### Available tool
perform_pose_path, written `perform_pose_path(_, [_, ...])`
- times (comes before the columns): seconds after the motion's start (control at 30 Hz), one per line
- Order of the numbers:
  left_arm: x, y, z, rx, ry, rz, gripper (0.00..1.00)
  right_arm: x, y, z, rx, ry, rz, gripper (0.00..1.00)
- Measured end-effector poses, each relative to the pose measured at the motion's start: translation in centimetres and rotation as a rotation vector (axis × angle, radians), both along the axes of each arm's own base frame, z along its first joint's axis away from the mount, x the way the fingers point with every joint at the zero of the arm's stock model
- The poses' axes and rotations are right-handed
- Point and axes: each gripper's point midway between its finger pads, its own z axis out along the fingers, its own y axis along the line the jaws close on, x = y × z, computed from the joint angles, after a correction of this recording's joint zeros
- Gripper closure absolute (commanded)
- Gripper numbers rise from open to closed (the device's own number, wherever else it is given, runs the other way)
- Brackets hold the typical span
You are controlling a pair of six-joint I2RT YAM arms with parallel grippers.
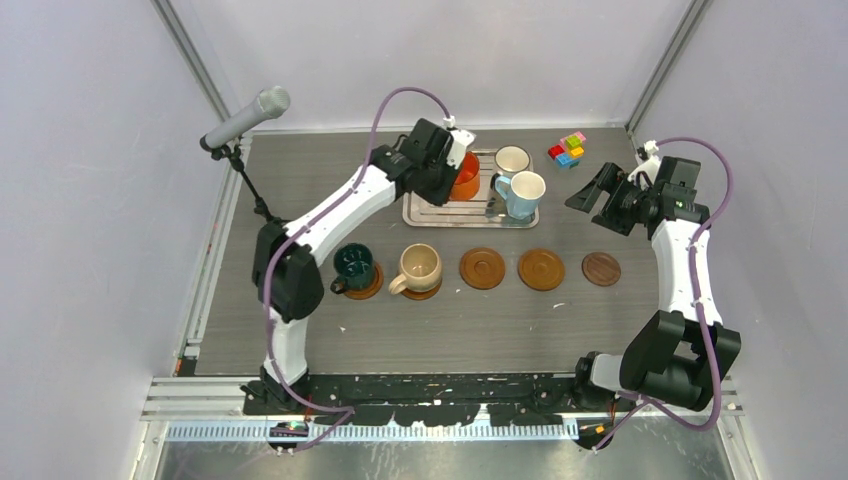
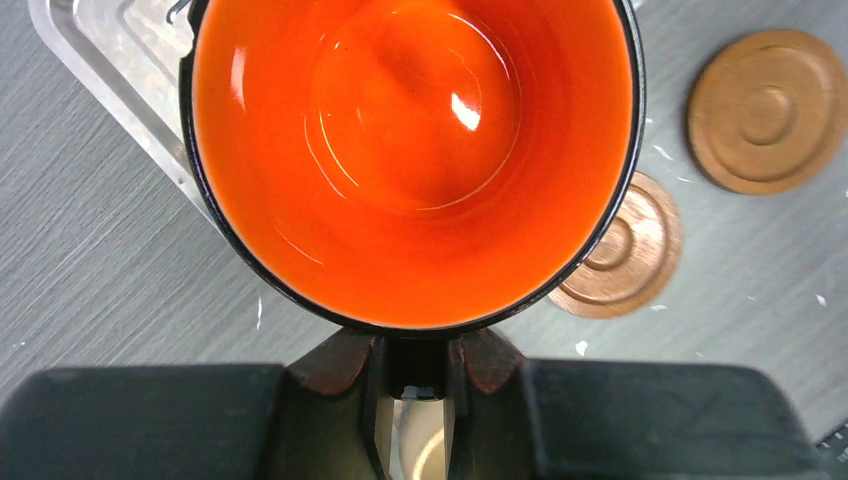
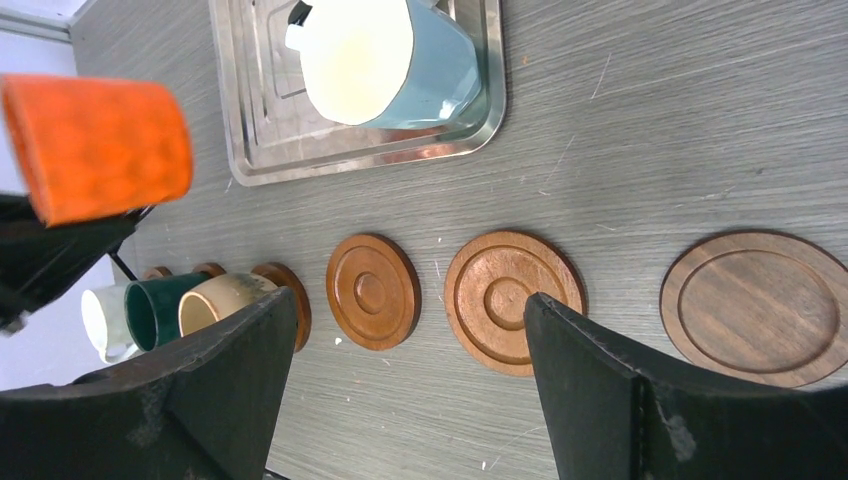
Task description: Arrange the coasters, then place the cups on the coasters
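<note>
My left gripper (image 1: 455,160) is shut on the handle of the orange cup (image 1: 466,178), holding it above the silver tray (image 1: 470,216). The left wrist view looks down into this orange cup (image 2: 410,150) from above the left gripper (image 2: 415,350). A whitish cup (image 1: 512,159) and a light blue cup (image 1: 522,193) stand in the tray. The dark green cup (image 1: 354,266) and the beige cup (image 1: 418,268) each sit on a coaster. Three coasters lie bare: two brown (image 1: 482,268) (image 1: 541,269) and one darker (image 1: 601,269). My right gripper (image 1: 595,190) hangs open and empty right of the tray.
Small coloured blocks (image 1: 567,150) lie at the back right. A microphone on a stand (image 1: 245,118) rises at the back left. In the right wrist view another whitish cup (image 3: 100,320) stands beyond the dark green cup (image 3: 160,310), where my left arm hides it from above.
</note>
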Motion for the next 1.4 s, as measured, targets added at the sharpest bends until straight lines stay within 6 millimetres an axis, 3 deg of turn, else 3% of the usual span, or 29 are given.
perform_pose_path(0.1, [-2.2, -0.3, 2.3, -0.039, -0.035, -0.026, 1.00, 0.1, -0.1, 0.0, -0.003, -0.003, -0.005, 0.12])
perform_pose_path(0.2, [-5.4, -1.7, 2.3, -0.039, -0.045, -0.087, 1.00, 0.2, -0.2, 0.0, -0.009, -0.004, -0.010, 0.12])
perform_pose_path(0.37, [-11.3, -4.1, -1.6, 0.031, -0.008, -0.204, 1.00, 0.3, -0.5, -0.1, -0.017, -0.003, -0.021, 0.12])
perform_pose_path(0.47, [-13.8, -4.4, -3.5, 0.079, 0.020, -0.248, 1.00, 0.3, -0.6, -0.2, -0.021, -0.002, -0.026, 0.12])
perform_pose_path(0.77, [-13.3, -4.0, -5.1, 0.114, 0.005, -0.180, 1.00, 0.2, -0.6, -0.6, -0.023, 0.006, -0.029, 0.12])
perform_pose_path(1.17, [-12.8, -4.6, -9.5, 0.148, 0.069, -0.119, 0.99, 0.2, -0.6, -0.6, -0.023, 0.007, -0.030, 0.12])
perform_pose_path(1.4, [-12.8, -4.8, -10.2, 0.144, 0.083, -0.101, 0.93, 0.2, -0.6, -0.6, -0.024, 0.006, -0.030, 0.12])
